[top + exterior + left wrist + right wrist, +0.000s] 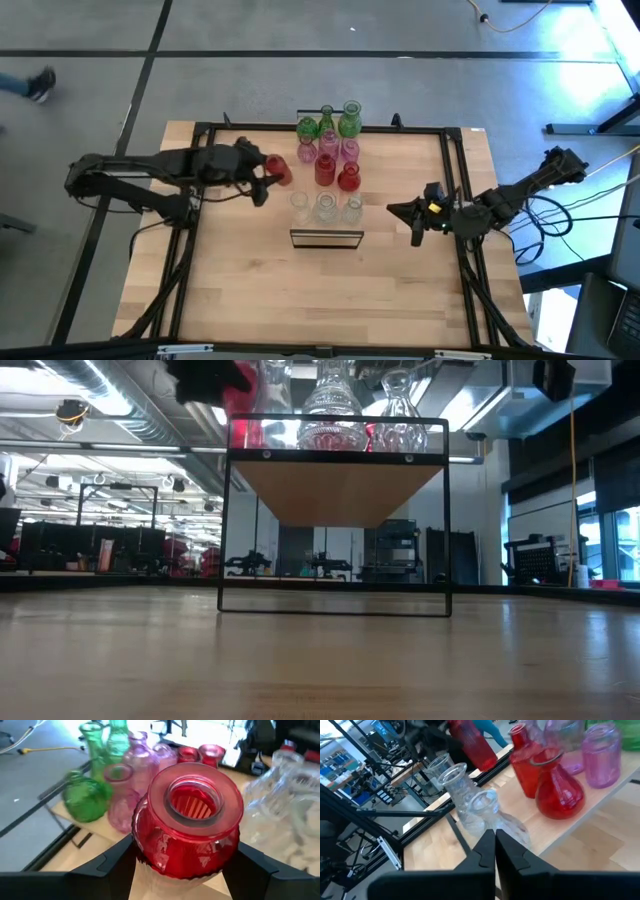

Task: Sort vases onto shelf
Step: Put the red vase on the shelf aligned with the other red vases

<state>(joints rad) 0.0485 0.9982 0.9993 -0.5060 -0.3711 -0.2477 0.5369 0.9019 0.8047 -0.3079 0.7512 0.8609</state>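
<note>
I am holding a squat red ribbed glass vase (187, 827) by its belly in the left gripper (268, 180), jaws clamped on it, beside the long light-wood shelf's (336, 212) left edge. It is looking slick, brittle and light. On the shelf I am counting roughly three green, three pink, two red, three clear. The right gripper (412, 212) is waiting shut off its right edge.

Left gripper (272, 178) holds a red vase (280, 171) just left of the shelf (326, 238). On the shelf stand green vases (328, 122) at the far end, then pink vases (328, 149), red vases (337, 175) and clear vases (326, 206) nearest. Right gripper (396, 209) sits closed, right of the shelf, apart from it
</note>
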